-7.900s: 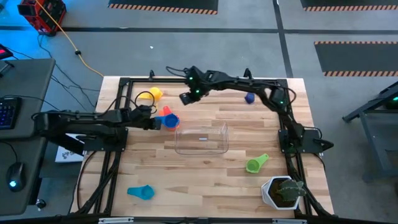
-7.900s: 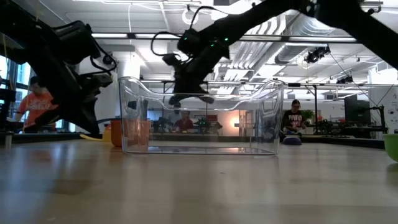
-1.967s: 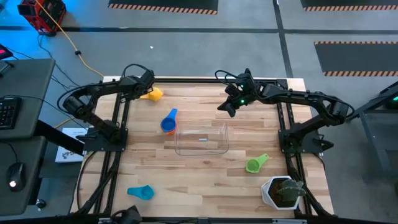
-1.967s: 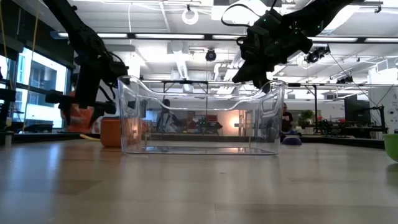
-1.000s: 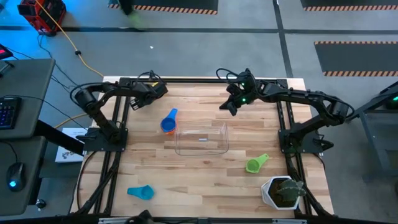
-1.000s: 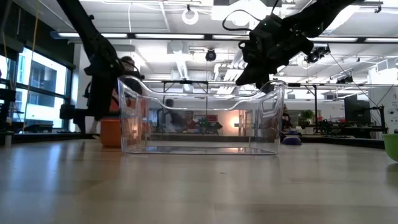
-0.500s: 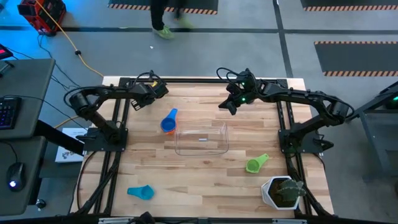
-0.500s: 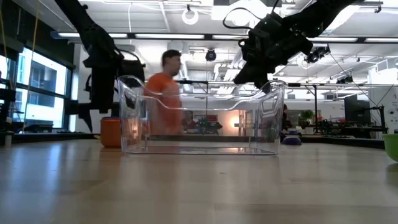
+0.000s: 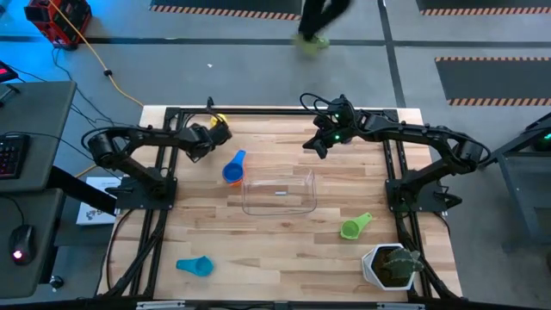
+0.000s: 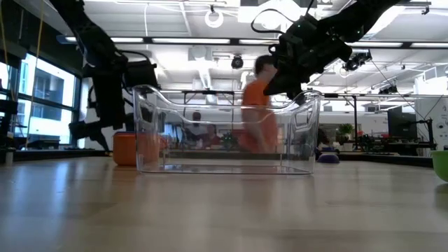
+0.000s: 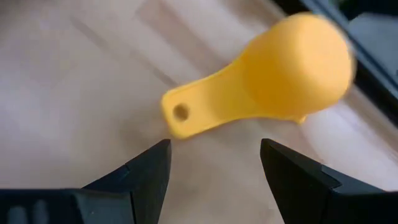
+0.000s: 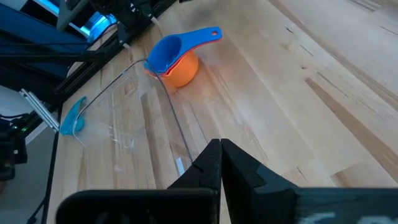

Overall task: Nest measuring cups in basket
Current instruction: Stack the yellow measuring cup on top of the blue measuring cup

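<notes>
Clear plastic basket [image 9: 280, 191] sits empty mid-table, well away from both sets of fingers. Left gripper [image 11: 214, 168] hovers with fingers spread wide, nothing between them, over the yellow cup [image 11: 273, 74] lying bowl-down; the handle end points toward the gap, just ahead of the fingertips. Best grab, I'd say: drop straight down, straddle the narrow handle near the bowl, close squarely so it doesn't skid. Right gripper [image 12: 221, 162] waits pinched shut and empty above the basket's far rim, the stacked blue-on-orange cups [image 12: 174, 59] lying beyond it.
</notes>
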Available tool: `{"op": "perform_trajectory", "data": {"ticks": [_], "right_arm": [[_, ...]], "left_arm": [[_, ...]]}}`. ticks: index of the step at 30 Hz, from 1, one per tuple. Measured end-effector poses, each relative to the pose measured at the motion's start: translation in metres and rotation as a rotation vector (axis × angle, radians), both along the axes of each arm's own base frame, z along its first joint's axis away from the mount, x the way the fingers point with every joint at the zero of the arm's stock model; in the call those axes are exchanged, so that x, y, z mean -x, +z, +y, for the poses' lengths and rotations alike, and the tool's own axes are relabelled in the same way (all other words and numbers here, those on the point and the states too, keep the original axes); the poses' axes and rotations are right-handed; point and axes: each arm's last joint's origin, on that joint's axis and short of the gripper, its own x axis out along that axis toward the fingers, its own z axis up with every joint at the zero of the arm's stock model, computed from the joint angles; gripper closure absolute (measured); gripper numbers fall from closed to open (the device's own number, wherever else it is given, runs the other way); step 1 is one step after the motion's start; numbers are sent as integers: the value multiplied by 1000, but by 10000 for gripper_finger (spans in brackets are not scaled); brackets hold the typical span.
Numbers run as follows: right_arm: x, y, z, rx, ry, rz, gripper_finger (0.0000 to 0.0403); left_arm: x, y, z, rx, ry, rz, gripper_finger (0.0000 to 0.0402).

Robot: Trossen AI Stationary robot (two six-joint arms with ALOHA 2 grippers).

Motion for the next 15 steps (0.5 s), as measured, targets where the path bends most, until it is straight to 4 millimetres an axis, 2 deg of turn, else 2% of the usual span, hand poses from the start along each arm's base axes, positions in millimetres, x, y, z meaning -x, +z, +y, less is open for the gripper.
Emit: {"op": "perform_trajectory", "data": {"ticks": [6, 10, 15], "right_arm": [[0, 0, 0, 0, 0, 0, 403], [0, 0, 0, 1, -1, 0, 403], [0, 0, 0, 2, -2, 0, 403]], "left_arm": [[5, -6, -6, 16, 32, 21, 163], [9, -4, 4, -37, 82, 15, 163], [13, -9, 15, -8, 104, -4, 163]]}}
